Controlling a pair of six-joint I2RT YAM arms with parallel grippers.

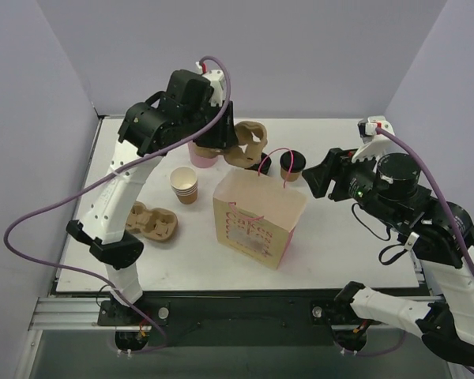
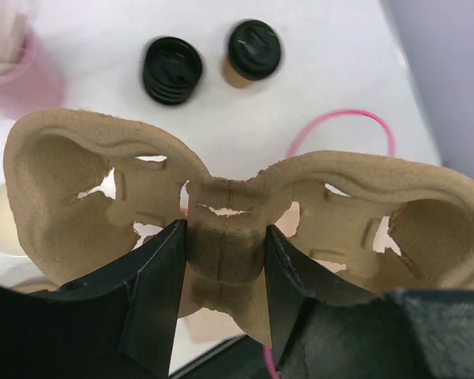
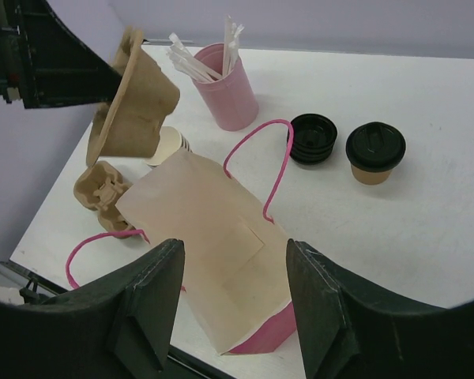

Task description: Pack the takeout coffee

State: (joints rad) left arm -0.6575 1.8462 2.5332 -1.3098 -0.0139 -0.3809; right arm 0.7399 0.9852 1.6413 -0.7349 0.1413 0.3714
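On the left, the L claw (image 2: pixel 223 260) pinches a carrier (image 2: pixel 229 193) by its middle ridge & holds it up in the air, prob to put it into the bag. A 2nd carrier (image 1: pixel 152 221) lies flat on the worktop (image 1: pixel 332 245) by the L arm. Behind it are some paper cups (image 1: pixel 185 184) & the straw cup (image 3: pixel 225 99).

In the middle the bag (image 1: pixel 257 213) stands w/ its mouth open, ready to be filled. Past it sit spare lids (image 3: pixel 313 138). Then comes the coffee (image 3: pixel 374 151), upright on the worktop w/ its black lid on. It is just beside the lids, not in the bag or a carrier yet.

On the right, the R claw (image 3: pixel 233 260) is partly open w/ nothing in it, near the bag. I think it should go for the coffee next.
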